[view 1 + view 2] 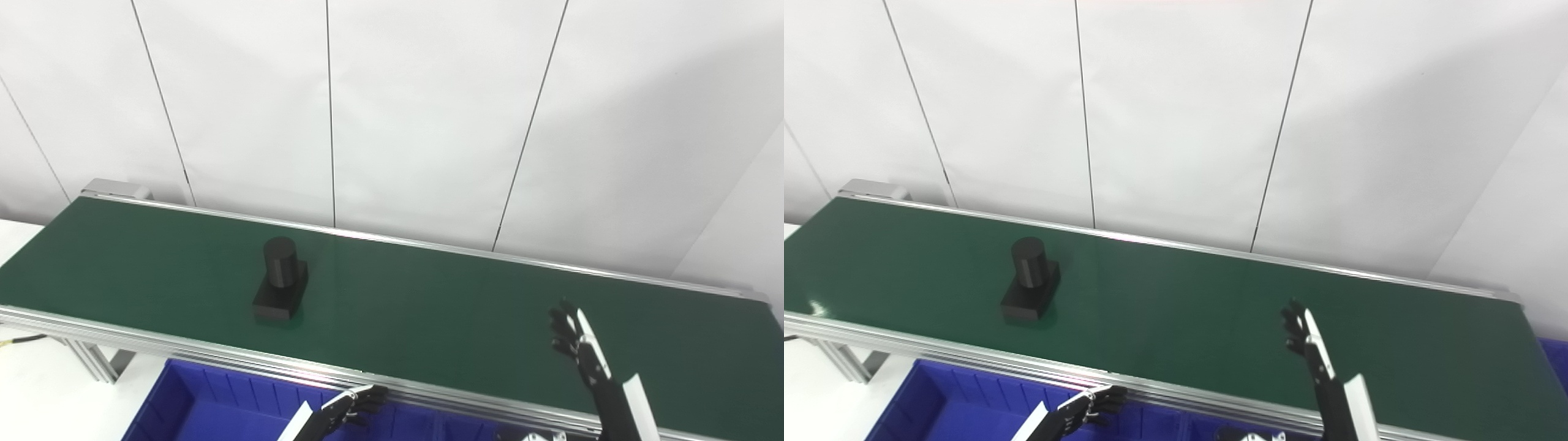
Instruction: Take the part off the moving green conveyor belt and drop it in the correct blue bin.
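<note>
One black part [280, 278] on the belt [429, 312], well left of the empty, spread-fingered right hand [576, 343].

One black part [281, 280], one green belt [429, 306], blue bins [202, 404], two hands [358, 405] [576, 343]

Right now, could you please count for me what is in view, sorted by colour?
Black: 3 (part, left hand, right hand)
Green: 1 (conveyor belt)
Blue: at least 2 (bins)
Total: at least 6
</note>
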Action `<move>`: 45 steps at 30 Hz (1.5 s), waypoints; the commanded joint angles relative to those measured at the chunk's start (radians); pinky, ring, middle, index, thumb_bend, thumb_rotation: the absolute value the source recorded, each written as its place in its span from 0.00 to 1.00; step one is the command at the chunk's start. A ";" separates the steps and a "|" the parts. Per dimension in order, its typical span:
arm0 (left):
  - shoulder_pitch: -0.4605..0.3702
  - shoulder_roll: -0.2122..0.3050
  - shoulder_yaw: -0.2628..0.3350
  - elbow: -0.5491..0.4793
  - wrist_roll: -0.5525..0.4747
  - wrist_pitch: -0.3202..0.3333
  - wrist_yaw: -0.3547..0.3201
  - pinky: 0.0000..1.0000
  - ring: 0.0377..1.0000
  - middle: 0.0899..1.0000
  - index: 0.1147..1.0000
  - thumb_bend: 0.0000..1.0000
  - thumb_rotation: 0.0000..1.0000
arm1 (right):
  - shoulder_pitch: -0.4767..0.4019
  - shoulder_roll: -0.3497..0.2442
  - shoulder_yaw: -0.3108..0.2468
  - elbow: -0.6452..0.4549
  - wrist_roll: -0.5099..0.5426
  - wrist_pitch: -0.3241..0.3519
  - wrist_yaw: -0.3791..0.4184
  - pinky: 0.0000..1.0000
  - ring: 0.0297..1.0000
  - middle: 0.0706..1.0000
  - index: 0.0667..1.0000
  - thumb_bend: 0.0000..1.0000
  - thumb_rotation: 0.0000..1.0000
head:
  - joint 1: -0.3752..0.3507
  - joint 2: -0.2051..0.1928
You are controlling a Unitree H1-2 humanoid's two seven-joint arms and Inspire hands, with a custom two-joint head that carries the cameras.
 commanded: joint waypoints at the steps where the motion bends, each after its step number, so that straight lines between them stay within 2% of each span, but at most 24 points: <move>1: -0.025 0.006 -0.007 -0.014 -0.016 -0.041 0.017 0.70 0.76 0.78 0.77 1.00 0.25 | -0.050 0.010 -0.003 -0.029 -0.007 0.031 0.011 0.86 0.90 0.90 0.96 0.95 0.36 | -0.003 0.003; 10: -0.038 0.015 -0.033 -0.010 -0.021 -0.041 0.010 0.66 0.73 0.76 0.75 1.00 0.28 | -0.175 0.002 0.001 0.013 0.005 0.098 0.069 0.84 0.89 0.90 0.97 0.90 0.33 | -0.009 0.012; 19: -0.041 0.016 -0.045 -0.009 -0.035 -0.041 0.004 0.66 0.73 0.75 0.75 1.00 0.28 | -0.274 0.002 0.023 0.062 -0.032 0.178 0.111 0.88 0.90 0.92 0.98 0.89 0.38 | -0.015 0.017; 26: -0.046 0.028 -0.068 -0.012 -0.034 -0.041 0.006 0.68 0.74 0.76 0.76 1.00 0.29 | -0.362 0.006 0.058 0.143 -0.085 0.233 0.126 0.82 0.88 0.90 0.96 0.92 0.42 | -0.020 0.021; 30: -0.047 0.034 -0.079 -0.016 -0.057 -0.041 -0.008 0.69 0.75 0.76 0.76 1.00 0.27 | -0.411 0.019 0.076 0.200 -0.099 0.266 0.132 0.79 0.87 0.91 0.97 0.92 0.43 | -0.028 0.027; 34: -0.049 0.040 -0.087 -0.017 -0.071 -0.041 -0.020 0.70 0.76 0.77 0.76 1.00 0.29 | -0.456 0.036 0.090 0.258 -0.112 0.282 0.125 0.77 0.88 0.92 0.97 0.95 0.46 | -0.032 0.031; 39: -0.053 0.047 -0.094 -0.017 -0.088 -0.041 -0.034 0.71 0.76 0.77 0.76 1.00 0.30 | -0.509 0.058 0.110 0.335 -0.132 0.287 0.116 0.70 0.83 0.90 0.96 0.96 0.46 | -0.045 0.039; 45: -0.048 0.048 -0.092 -0.025 -0.094 -0.041 -0.040 0.71 0.76 0.77 0.75 1.00 0.31 | -0.562 0.077 0.141 0.436 -0.159 0.269 0.096 0.74 0.85 0.89 0.97 0.95 0.47 | -0.053 0.045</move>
